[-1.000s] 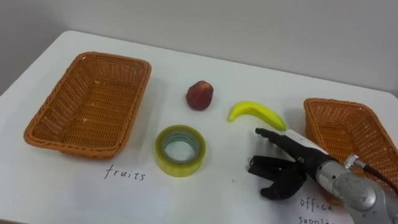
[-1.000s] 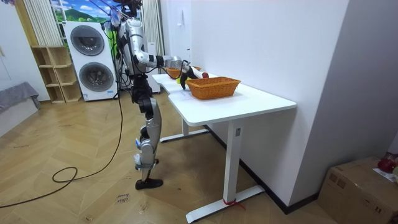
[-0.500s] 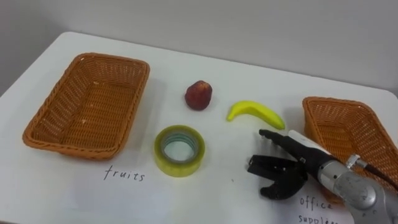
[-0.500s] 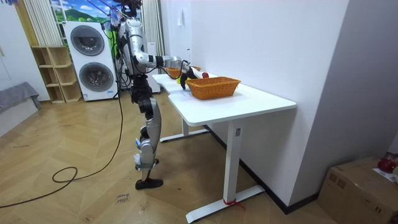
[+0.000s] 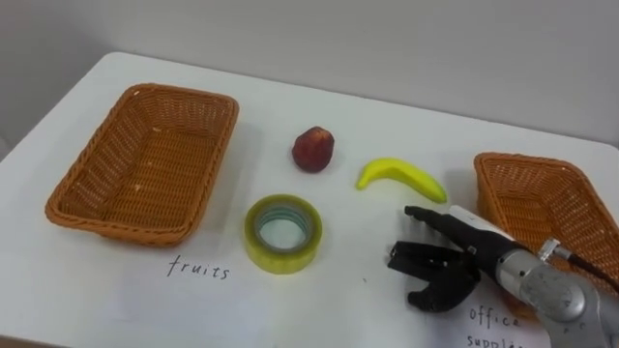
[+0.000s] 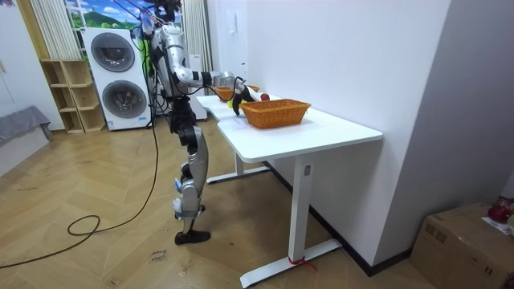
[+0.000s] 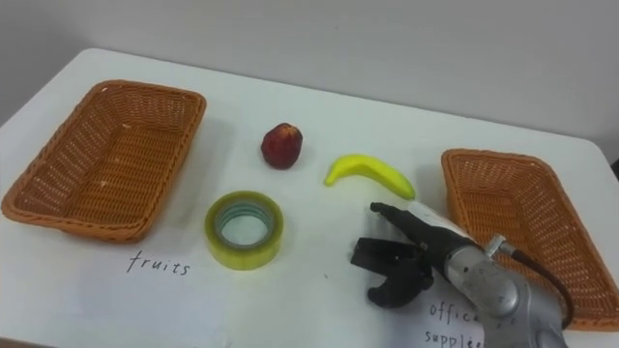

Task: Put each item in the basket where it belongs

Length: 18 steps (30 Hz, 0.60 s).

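Observation:
On the white table [image 5: 329, 300] a red apple [image 5: 313, 149] and a yellow banana [image 5: 401, 177] lie near the middle. A roll of yellow-green tape [image 5: 281, 233] lies flat in front of them. At the left stands an empty wicker basket [image 5: 145, 164] with "fruits" handwritten before it. Another wicker basket [image 5: 542, 213], labelled for office supplies, stands at the right. My right hand [image 5: 440, 269] hovers just above the table, in front of the banana and to the tape's right. It is open, its fingers loosely bent, and it holds nothing.
In the room view I stand at the long side of the white table [image 6: 321, 132], which runs along a wall, with my arm reaching over it. Behind me are two stacked washing machines [image 6: 120, 80]. A cardboard box [image 6: 462, 249] sits on the floor at the room view's right.
The whole eye view has shifted a little, so the camera moved. My right hand stays in front of the banana, and the things on the table lie where they were.

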Available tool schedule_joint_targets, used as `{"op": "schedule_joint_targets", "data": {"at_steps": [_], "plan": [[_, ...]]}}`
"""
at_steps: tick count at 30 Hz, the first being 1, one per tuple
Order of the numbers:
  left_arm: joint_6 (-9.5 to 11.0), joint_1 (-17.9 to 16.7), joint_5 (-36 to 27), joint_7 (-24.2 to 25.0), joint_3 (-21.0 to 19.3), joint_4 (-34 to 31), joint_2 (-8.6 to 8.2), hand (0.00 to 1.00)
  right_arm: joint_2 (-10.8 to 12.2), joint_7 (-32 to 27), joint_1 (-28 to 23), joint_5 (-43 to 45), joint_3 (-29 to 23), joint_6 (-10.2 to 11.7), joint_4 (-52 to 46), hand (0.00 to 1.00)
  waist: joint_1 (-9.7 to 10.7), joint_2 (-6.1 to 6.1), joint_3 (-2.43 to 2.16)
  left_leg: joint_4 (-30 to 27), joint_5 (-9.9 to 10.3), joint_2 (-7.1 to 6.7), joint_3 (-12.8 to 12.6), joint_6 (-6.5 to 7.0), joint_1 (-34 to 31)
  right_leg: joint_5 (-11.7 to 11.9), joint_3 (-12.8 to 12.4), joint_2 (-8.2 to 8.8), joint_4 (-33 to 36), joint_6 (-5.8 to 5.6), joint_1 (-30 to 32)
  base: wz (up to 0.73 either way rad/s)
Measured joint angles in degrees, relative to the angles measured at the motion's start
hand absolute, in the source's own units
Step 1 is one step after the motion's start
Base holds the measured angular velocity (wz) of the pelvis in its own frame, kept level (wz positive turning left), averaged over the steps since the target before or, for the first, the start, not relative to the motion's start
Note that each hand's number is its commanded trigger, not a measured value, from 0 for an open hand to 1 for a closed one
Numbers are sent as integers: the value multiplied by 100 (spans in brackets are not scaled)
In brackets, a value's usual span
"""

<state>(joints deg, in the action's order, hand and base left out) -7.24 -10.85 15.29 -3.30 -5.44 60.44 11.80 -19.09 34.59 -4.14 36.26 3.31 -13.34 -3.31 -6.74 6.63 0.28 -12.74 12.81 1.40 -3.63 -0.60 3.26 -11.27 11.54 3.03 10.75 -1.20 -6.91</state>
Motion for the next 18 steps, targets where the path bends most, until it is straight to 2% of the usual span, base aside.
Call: {"op": "schedule_joint_targets", "data": {"at_steps": [7,10,18], "plan": [[-51,102,-1,5,17,268,-1,0,42,129,76,-5,56,-51,134,0,-5,7,3,2,0,4,-1,0,40,4,-9,-8,-7,3,-49,0],[-166,131,-2,4,16,275,-2,0,46,98,110,-92,55,-47,252,0,-2,17,1,0,0,5,3,0,34,9,-23,-12,-4,4,-8,0],[-275,140,9,-2,14,263,0,0,55,62,112,-71,151,-153,247,0,-16,70,-36,-1,0,6,-1,0,28,16,-29,-16,-2,4,-12,0]]}}
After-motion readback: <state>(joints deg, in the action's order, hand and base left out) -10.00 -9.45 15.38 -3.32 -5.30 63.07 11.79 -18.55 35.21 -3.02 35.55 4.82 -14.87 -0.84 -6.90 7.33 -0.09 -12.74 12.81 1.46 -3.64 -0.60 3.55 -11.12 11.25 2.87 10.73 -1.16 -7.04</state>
